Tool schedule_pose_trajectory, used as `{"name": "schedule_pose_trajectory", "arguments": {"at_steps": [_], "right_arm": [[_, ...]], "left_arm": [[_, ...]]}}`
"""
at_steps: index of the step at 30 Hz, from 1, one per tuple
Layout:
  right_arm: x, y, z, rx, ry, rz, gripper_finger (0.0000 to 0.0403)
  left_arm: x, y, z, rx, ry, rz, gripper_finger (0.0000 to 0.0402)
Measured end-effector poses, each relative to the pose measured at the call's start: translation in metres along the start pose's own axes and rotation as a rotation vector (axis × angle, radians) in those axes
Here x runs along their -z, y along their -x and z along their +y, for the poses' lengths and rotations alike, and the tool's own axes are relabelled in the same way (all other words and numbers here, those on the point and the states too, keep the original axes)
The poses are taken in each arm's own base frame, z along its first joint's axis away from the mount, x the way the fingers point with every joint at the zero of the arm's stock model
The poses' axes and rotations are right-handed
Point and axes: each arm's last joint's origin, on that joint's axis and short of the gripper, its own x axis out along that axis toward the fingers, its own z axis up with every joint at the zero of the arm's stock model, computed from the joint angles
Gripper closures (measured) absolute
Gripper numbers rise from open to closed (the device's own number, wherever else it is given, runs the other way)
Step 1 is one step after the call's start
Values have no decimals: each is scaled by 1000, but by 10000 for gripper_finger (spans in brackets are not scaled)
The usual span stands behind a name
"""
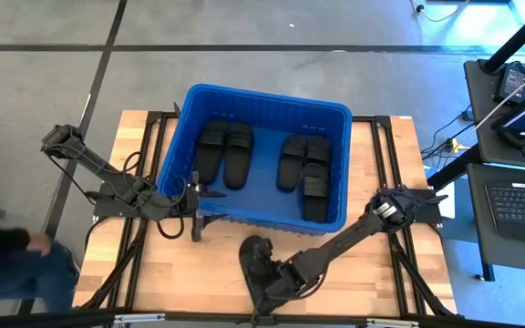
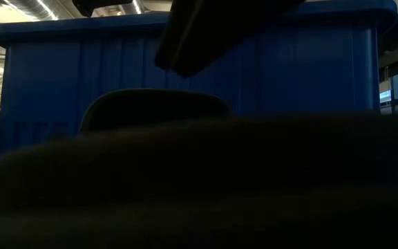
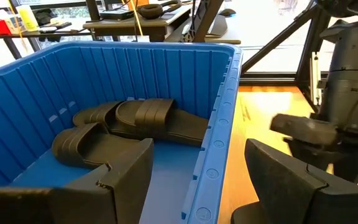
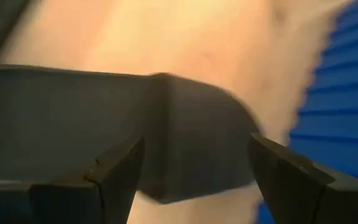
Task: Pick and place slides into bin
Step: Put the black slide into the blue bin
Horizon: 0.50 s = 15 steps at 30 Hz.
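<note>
The blue bin (image 1: pixel 255 100) stands at the table's far middle with several black slides (image 1: pixel 226 153) lying flat on its floor; they also show in the left wrist view (image 3: pixel 135 121). One more black slide (image 1: pixel 256 255) lies on the table near the front edge. It shows blurred in the right wrist view (image 4: pixel 191 143) and fills the bottom of the low view (image 2: pixel 157 111). My right gripper (image 4: pixel 194 168) is open right at this slide, one finger on either side of it. My left gripper (image 3: pixel 197 180) is open and empty over the bin's near left wall (image 3: pixel 219 130). My right gripper has its open fingers (image 4: pixel 114 171) on either side of the slide's end (image 4: pixel 191 155), slanting down from the table's right. I cannot tell whether they touch it. The slide lies on the table.
A person's arm and leg (image 1: pixel 12 264) show beside the table's near left corner. Desks with laptops (image 1: pixel 518 196) stand to the right of the table. Bare wood (image 1: pixel 180 264) lies between the bin and the front edge.
</note>
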Motion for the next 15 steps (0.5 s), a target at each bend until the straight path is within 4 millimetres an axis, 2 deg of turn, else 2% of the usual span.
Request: {"name": "schedule_pose_trajectory", "arguments": {"at_steps": [4, 15], "right_arm": [[1, -6, -2, 67, 0, 7, 118], [5, -21, 2, 60, 9, 38, 118]], "left_arm": [[0, 0, 0, 0, 3, 0, 153], [0, 0, 0, 0, 4, 0, 153]]}}
